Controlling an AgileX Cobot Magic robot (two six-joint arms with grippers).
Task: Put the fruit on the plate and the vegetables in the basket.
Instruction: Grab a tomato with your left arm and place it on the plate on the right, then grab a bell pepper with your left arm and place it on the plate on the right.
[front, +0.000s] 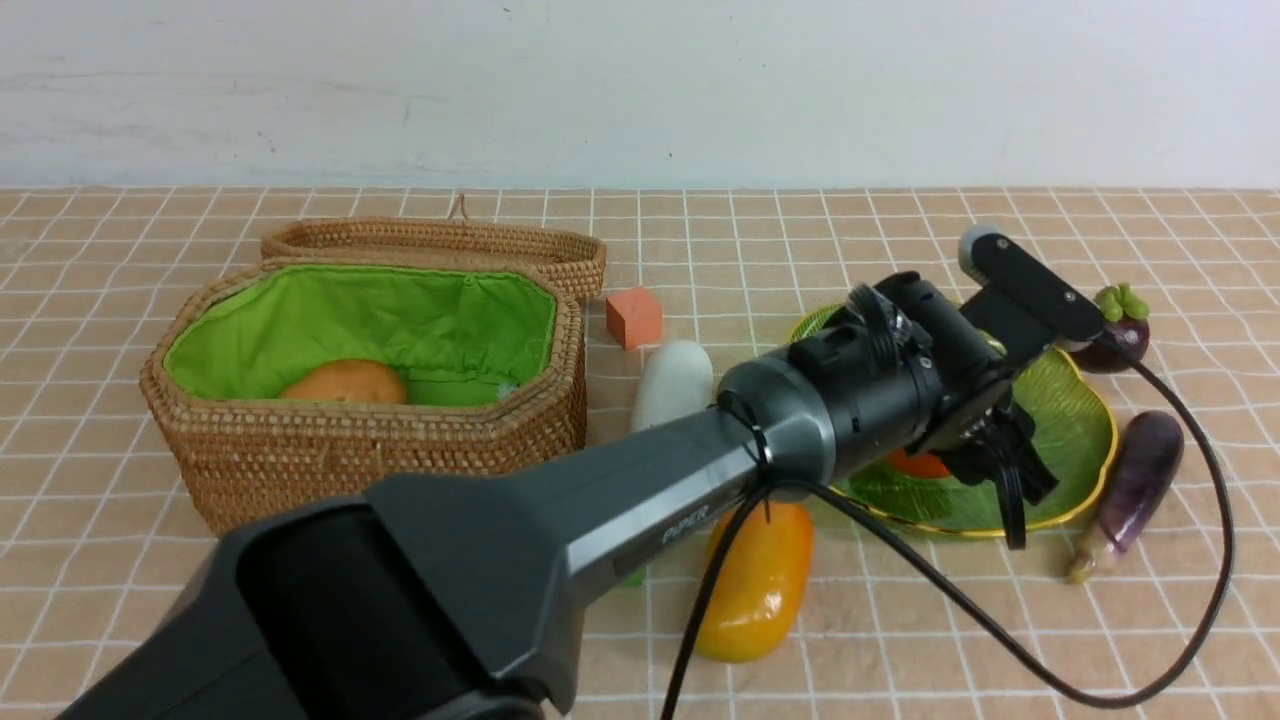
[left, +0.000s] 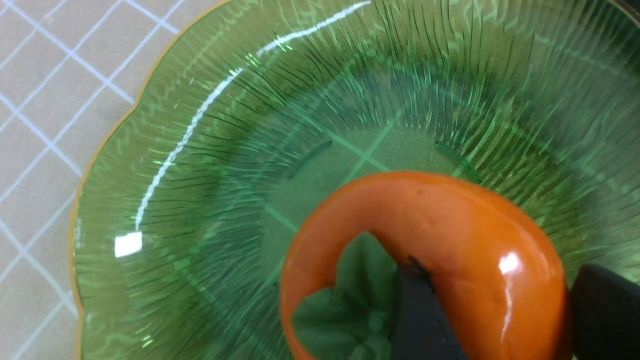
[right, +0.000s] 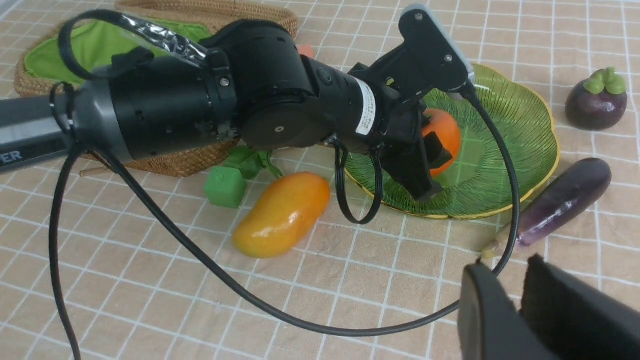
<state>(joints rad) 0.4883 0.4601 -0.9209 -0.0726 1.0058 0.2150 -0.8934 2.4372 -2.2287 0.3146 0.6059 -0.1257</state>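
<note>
Left arm (front: 620, 490) fills the foreground, reaching across to the plate (front: 1075, 430). Left tool (front: 1000, 465) is clenched on the persimmon (left: 450, 225), one finger at the leaf cap, the other on the outer flank. The fruit is near plate centre; contact with the glass cannot be determined. Recommended: lower until seated, release fully, then withdraw straight up so the finger clears the cap without dragging fruit or plate. Outstanding on the desk: mango (front: 755, 585) at the plate's 7 o'clock, mangosteen (front: 1115, 335) at 1, eggplant (front: 1135, 480) at 4, radish (front: 672, 385) at 9. Potato (front: 345, 382) lies in the basket (front: 350, 450). Right tool (right: 517, 290) carries nothing visible; it is slightly parted.
</note>
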